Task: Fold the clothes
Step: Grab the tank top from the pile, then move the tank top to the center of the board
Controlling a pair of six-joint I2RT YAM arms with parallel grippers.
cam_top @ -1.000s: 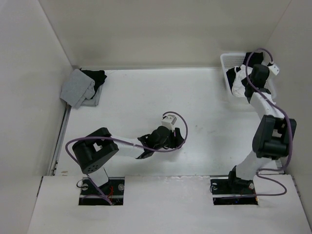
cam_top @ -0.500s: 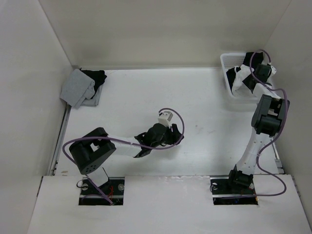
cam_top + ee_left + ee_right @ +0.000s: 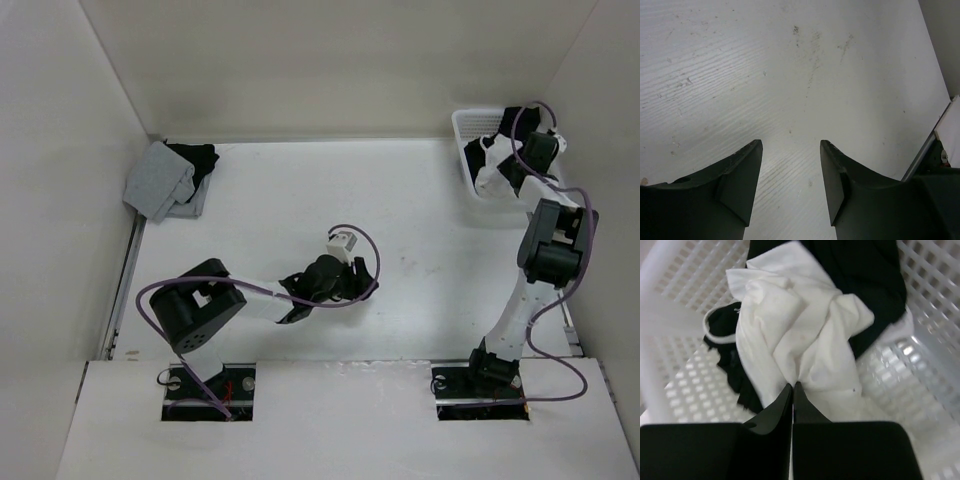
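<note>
At the far right corner, basket (image 3: 462, 125): white plastic lattice, standing against the back wall; the right arm reaches into it from above.
White garment (image 3: 805, 335): crumpled in the basket, lying on top of a black cloth (image 3: 860, 270); thin, plain fabric, with creases running toward the fingertips of the right gripper.
Right gripper (image 3: 792, 386): fingers pressed together, tips meeting at a crease of the white garment and pinching a fold of it.
Black cloth: spreads under and behind the white garment, reaching the far wall of the basket; a white-edged loop of it shows at the left side in the right wrist view.
Left gripper (image 3: 790, 143): fingers about half open, nothing between them, held low over the bare table (image 3: 740, 60) near its middle.
Table: white, with faint scuffs and small dark specks ahead of the left gripper.
Grey garment (image 3: 160, 180): folded, at the far left corner of the table, well apart from both arms.
Black garment (image 3: 197, 157): just beside the grey garment on its right, touching it, partly under its edge.
</note>
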